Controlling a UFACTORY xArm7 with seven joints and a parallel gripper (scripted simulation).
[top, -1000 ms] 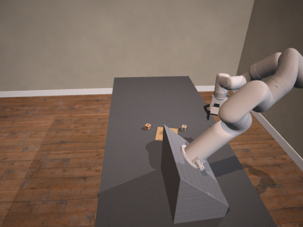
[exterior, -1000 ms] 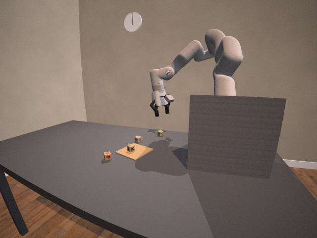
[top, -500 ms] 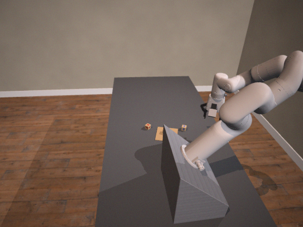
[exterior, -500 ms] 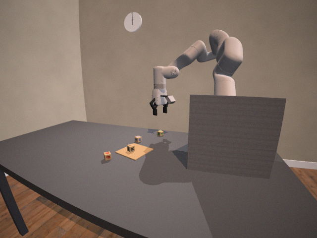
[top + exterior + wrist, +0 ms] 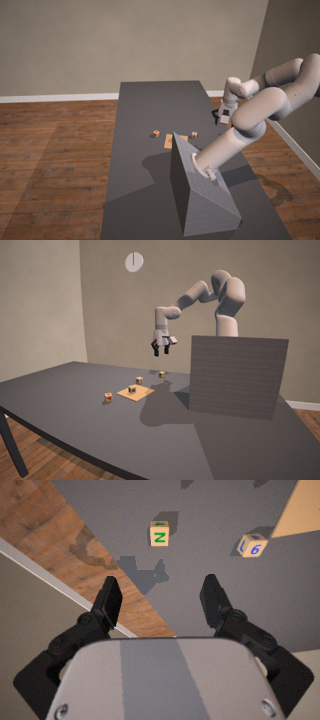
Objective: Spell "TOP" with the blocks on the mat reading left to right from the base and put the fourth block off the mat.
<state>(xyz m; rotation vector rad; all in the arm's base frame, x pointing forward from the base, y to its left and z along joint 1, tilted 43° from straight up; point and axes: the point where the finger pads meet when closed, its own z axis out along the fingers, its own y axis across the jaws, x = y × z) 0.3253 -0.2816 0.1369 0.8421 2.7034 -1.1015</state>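
Dark grey, the table supports all components below. The white arm extends from the sloped face of a grey wedge-shaped pedestal. The tan mat lies flat on the table; the pedestal conceals part of it in the top view.

The black-fingered pincer is fully released, fingers spread wide and pointing down, with nothing between them. It is raised well above the table and apart from every block.

Four lettered blocks are located as follows:

- Green-marked block: on the table, off the mat, below the pincer's level. In the wrist view it appears beyond the gap between the fingertips.
- Blue-marked block: on the table, just beside a mat corner, between the green-marked block and the mat in the exterior view.
- Black-marked block: on the mat, well apart from the pincer.
- Red-marked block: on the table, off the mat, across it from the blue-marked block.

End effector swung from tilted to near-vertical, slightly leftward in top view.
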